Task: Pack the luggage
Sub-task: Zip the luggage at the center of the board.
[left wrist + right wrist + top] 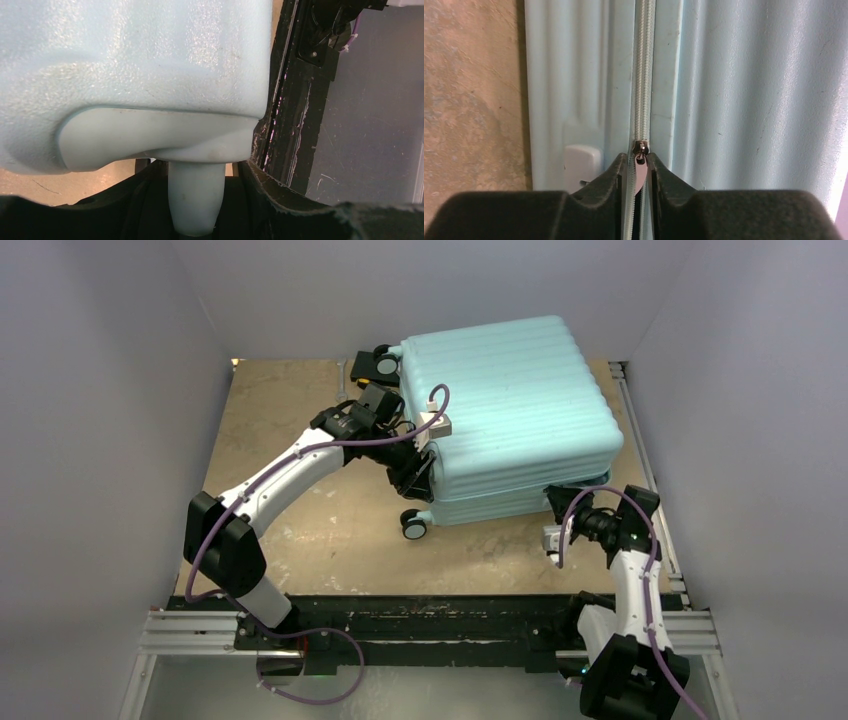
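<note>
The luggage [510,400], a pale mint ribbed hard-shell suitcase, lies closed on the table, with its wheels to the left. My left gripper [418,468] is at its left end, between the wheels. In the left wrist view its jaws [197,200] stand close on either side of a pale mint leg [196,190] under the shell [130,60]. My right gripper [556,508] is at the near right corner. In the right wrist view it [638,167] is closing on the silver zipper pull [640,172] of the pale zipper [644,75].
One wheel [413,525] sticks out near the front left and another [385,365] at the back left. A white side foot [583,159] sits left of the zipper. The black base rail [430,615] runs along the near edge. Grey walls enclose the table.
</note>
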`<state>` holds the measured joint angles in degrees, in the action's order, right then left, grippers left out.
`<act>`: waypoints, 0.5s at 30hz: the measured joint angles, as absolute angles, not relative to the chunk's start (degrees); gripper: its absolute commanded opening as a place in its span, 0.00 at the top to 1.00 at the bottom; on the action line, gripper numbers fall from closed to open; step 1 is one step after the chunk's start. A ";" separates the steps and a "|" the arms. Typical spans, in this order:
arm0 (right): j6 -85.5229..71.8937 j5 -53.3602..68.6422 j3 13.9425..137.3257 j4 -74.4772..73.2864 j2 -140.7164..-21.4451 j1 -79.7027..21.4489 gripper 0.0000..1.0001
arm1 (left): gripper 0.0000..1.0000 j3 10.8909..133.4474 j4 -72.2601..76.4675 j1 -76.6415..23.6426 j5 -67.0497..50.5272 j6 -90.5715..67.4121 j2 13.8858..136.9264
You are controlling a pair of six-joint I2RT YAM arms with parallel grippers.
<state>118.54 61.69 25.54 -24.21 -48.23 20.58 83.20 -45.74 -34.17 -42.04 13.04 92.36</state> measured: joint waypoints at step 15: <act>118.45 64.10 22.11 -14.72 -48.34 20.64 0.86 | 1.00 83.48 -46.06 -34.20 -41.58 13.06 92.36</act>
